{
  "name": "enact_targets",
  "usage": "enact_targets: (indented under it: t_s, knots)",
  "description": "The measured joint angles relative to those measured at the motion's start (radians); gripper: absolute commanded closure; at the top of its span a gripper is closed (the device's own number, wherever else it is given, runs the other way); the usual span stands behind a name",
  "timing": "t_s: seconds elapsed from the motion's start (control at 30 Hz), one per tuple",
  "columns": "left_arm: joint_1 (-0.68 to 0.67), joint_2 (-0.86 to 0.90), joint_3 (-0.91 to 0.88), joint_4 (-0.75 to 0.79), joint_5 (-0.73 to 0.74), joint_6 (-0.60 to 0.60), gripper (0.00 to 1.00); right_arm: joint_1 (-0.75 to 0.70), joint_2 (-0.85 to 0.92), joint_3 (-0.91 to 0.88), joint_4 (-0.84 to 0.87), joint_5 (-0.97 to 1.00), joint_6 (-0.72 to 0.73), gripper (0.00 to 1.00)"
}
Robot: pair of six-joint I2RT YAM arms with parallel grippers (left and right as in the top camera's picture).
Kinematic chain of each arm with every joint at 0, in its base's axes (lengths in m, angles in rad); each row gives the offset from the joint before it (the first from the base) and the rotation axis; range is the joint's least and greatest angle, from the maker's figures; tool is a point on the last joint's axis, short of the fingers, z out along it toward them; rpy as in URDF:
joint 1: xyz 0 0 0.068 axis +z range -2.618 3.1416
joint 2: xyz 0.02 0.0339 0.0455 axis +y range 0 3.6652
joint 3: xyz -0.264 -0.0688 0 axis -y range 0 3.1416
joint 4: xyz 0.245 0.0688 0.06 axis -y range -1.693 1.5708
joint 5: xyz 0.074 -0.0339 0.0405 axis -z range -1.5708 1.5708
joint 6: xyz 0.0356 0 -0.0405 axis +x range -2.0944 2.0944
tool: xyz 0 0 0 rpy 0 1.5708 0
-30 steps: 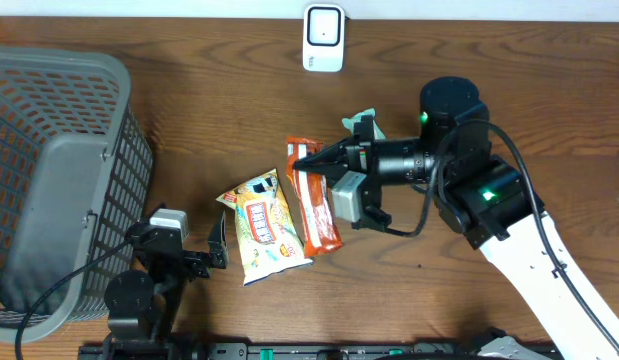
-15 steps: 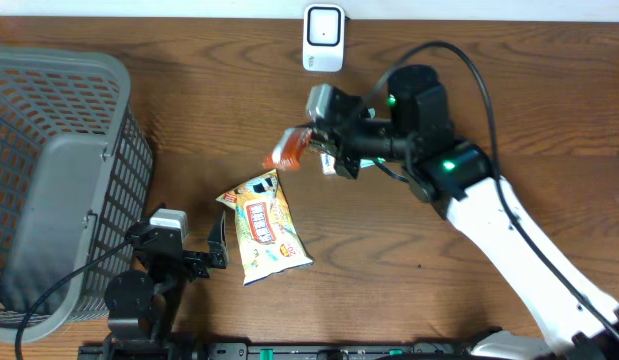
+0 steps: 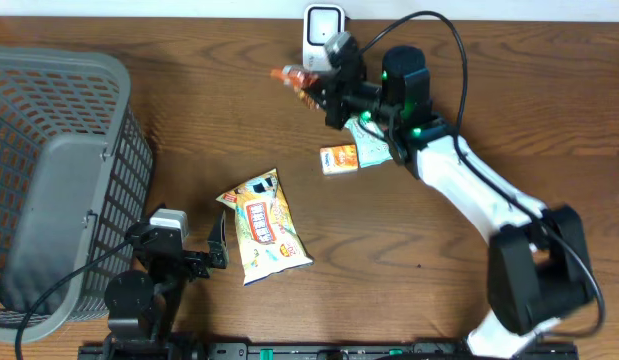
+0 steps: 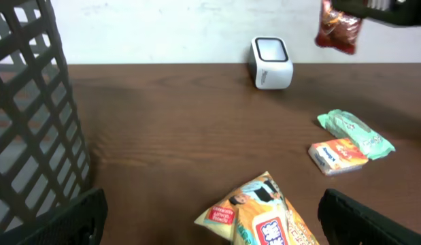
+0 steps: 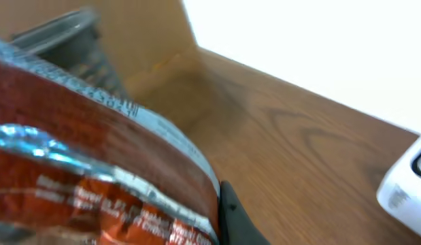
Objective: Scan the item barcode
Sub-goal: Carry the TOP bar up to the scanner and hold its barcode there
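Overhead, your right gripper (image 3: 311, 88) clamps the one red packet (image 3: 287, 76) above the table's (image 3: 189, 100) far edge, beside the single scanner (image 3: 322, 25). Your left gripper (image 3: 207, 255) gapes wide, empty. Mid-table lie one yellow bag (image 3: 264, 228), one orange box (image 3: 339, 159) and one green pack (image 3: 374, 152).

Red snack packet (image 3: 289, 78) aloft beside scanner (image 3: 323, 32)

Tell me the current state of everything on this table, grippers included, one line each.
right gripper: shut on red snack packet
red snack packet: lifted, near scanner
scanner: upright at far edge
left gripper: open, empty
yellow snack bag: lying flat
orange box: lying beside green pack
basket: standing at left
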Motion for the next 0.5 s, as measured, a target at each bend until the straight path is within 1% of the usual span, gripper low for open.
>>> enact_targets:
  t_s: [0.1,0.17,0.27,0.37,0.43,0.5]
  knots:
    - [0.0,0.0,0.0,0.0,0.0,0.0,0.01,-0.029,0.08,0.023,0.072,0.001,0.107,0.99]
    - [0.0,0.0,0.0,0.0,0.0,0.0,0.01,-0.049,0.161,0.086,0.077,-0.001,0.183,0.99]
    - [0.0,0.0,0.0,0.0,0.0,0.0,0.01,-0.068,0.296,0.236,0.065,-0.019,0.256,0.99]
    - [0.0,0.0,0.0,0.0,0.0,0.0,0.01,-0.08,0.425,0.42,-0.003,-0.043,0.312,0.99]
    - [0.0,0.0,0.0,0.001,0.0,0.0,0.01,-0.086,0.512,0.558,-0.085,-0.064,0.351,0.99]
    - [0.0,0.0,0.0,0.0,0.0,0.0,0.01,-0.091,0.572,0.652,-0.135,-0.072,0.376,0.99]
